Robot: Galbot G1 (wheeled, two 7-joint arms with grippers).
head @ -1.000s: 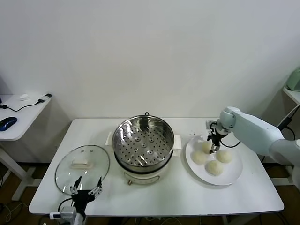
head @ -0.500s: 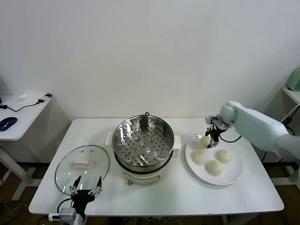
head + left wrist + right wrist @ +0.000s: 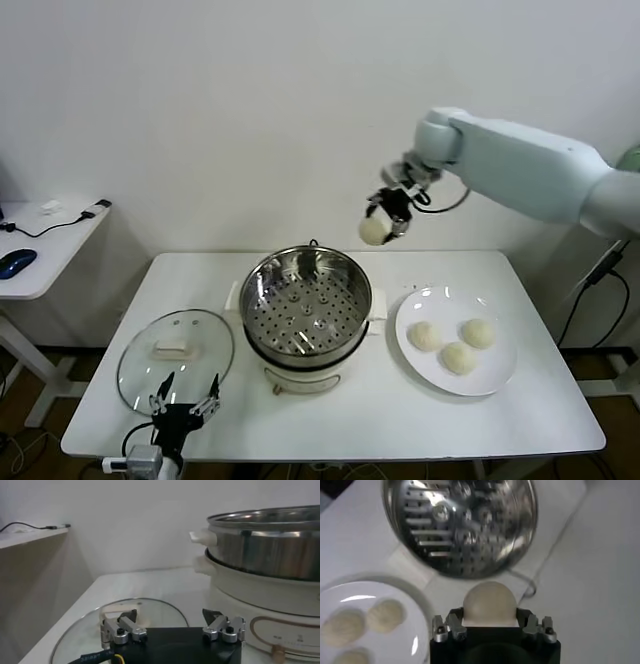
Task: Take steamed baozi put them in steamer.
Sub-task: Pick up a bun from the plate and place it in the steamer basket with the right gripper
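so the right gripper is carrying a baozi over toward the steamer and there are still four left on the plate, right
Not quite: three baozi lie on the plate, not four, as the head view shows. The rest holds: the right gripper carries a baozi in the air near the steamer.

A: Wall?
B: One plain white wall (image 3: pixel 250 110), unmarked, behind the furniture.
A: Furniture?
B: One white rectangular table (image 3: pixel 340 420), centre. One white side desk (image 3: pixel 45 250) against the wall, at the left edge of the head view, carrying a blue computer mouse (image 3: pixel 15 263) and a black cable (image 3: pixel 55 226).
A: Floor?
B: Dark, seen under the table.
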